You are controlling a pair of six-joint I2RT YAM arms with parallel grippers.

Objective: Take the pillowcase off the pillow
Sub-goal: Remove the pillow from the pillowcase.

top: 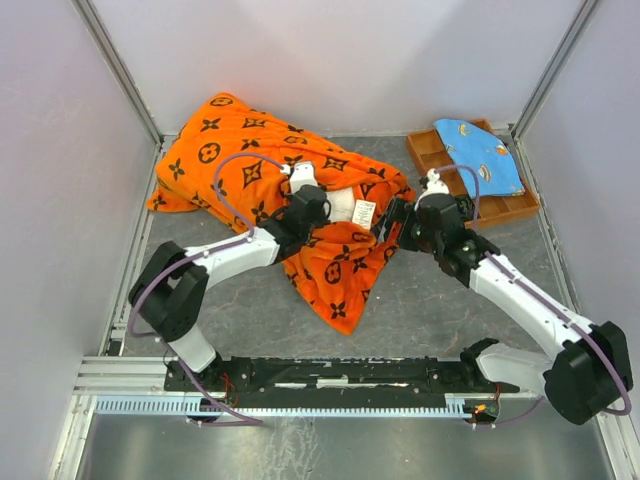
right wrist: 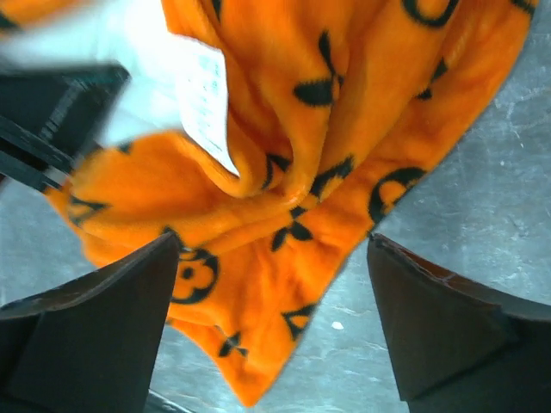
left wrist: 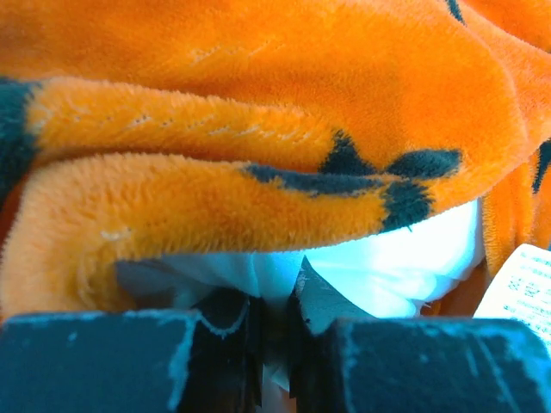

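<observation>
Pillowcase (top: 240,150) lies diagonal: long axis far-left to near-right, under your grippers.
L gripper (left wrist: 275,327) clenched on white pillow (left wrist: 387,267) peeking out; R gripper (right wrist: 274,249) released just beside; tray (top: 418,150) w/ blue cloth (top: 482,155) beyond R.

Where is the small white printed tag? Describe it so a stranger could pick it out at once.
Find the bright orange plush pillowcase with black motifs, heaped mid-table. At its opening the plain white puffy pillow shows, and the small white tag lies beside it, towards the right arm. Unlike the pillow, it is flat, rectangular and covered in fine print.
</observation>
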